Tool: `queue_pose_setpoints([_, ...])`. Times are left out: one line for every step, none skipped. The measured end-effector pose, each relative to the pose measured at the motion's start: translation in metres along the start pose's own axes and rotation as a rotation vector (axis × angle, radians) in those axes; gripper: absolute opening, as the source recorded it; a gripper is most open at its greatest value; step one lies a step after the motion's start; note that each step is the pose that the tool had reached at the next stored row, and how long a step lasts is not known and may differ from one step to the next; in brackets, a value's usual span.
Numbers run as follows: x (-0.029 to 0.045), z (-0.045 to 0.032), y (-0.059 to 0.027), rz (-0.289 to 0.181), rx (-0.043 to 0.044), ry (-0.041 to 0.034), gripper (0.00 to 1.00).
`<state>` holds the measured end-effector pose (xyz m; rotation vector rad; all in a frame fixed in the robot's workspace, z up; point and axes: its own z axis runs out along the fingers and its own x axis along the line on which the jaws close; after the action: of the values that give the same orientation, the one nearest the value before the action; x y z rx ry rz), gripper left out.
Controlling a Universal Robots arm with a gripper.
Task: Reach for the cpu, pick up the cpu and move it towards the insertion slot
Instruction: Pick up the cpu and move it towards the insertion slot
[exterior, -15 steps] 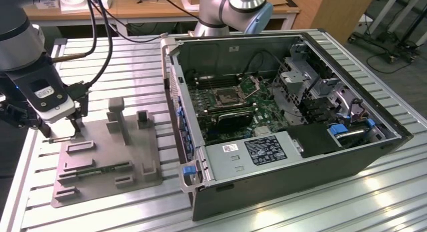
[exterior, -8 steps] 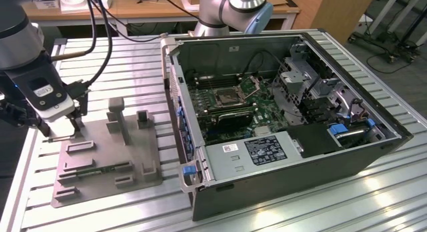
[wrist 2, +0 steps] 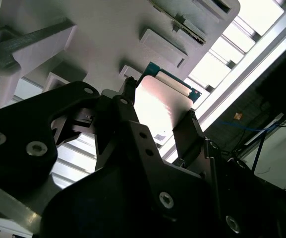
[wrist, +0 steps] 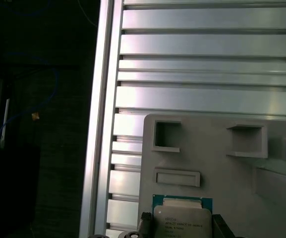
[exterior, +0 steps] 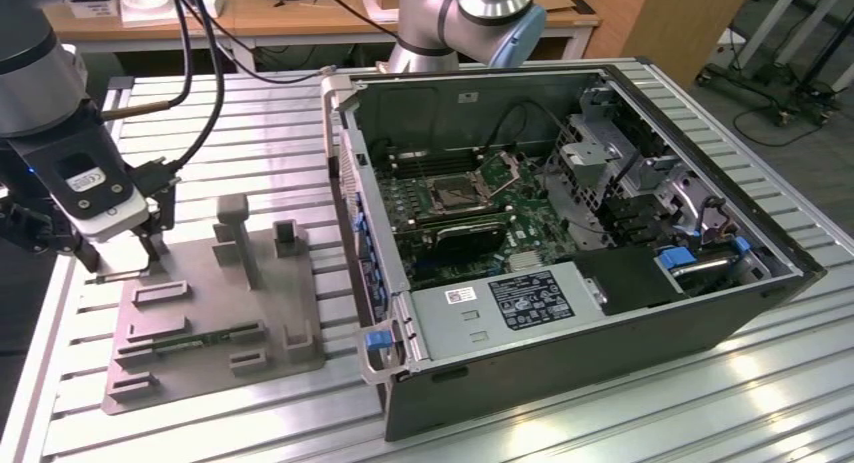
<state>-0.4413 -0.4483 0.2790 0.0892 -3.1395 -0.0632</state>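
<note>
The jaws look clamped on opposite edges of the cpu [wrist: 182,225], at the edge of the grey tray [wrist: 232,188] nearest the counter [wrist: 207,94] edge; it wants a straight, level lift.

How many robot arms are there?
2. One arm stands at the exterior view's left, its gripper shut on the cpu at the grey tray. The other arm rises behind the open computer case.

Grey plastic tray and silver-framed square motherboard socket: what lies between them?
In the exterior view, a narrow strip of ribbed aluminium table, then the computer case's grey side wall and green motherboard.
</note>
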Motion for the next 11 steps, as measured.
queue_pose_setpoints([0.0, -0.0002, 0.0, 0.0, 0.0, 0.0, 0.55])
queue_pose_setpoints([0.0, -0.0004, 0.0, 0.0, 0.0, 0.0, 0.55])
queue_pose_setpoints([0.0, -0.0007, 0.0, 0.0, -0.0001, -0.0001, 0.55])
queue_pose_setpoints([0.0, -0.001, 0.0, 0.0, 0.0, 0.0, 0.55])
queue_pose_setpoints([0.0, -0.0013, 0.0001, 0.0, 0.0, 0.0, 0.55])
queue_pose_setpoints([0.0, -0.0015, 0.0001, 0.0, 0.0, -0.0001, 0.55])
queue_pose_setpoints([0.0, -0.0019, 0.0001, 0.0, 0.0, -0.0001, 0.55])
queue_pose_setpoints([0.0, -0.0022, 0.0001, 0.0, -0.0001, -0.0001, 0.55])
queue_pose_setpoints([0.0, -0.0025, 0.0001, 0.0, 0.0, 0.0, 0.55])
queue_pose_setpoints([0.0, -0.0028, 0.0001, 0.0, 0.0, -0.0001, 0.55])
queue_pose_setpoints([0.0, -0.0031, 0.0001, 0.0, 0.0, -0.0001, 0.55])
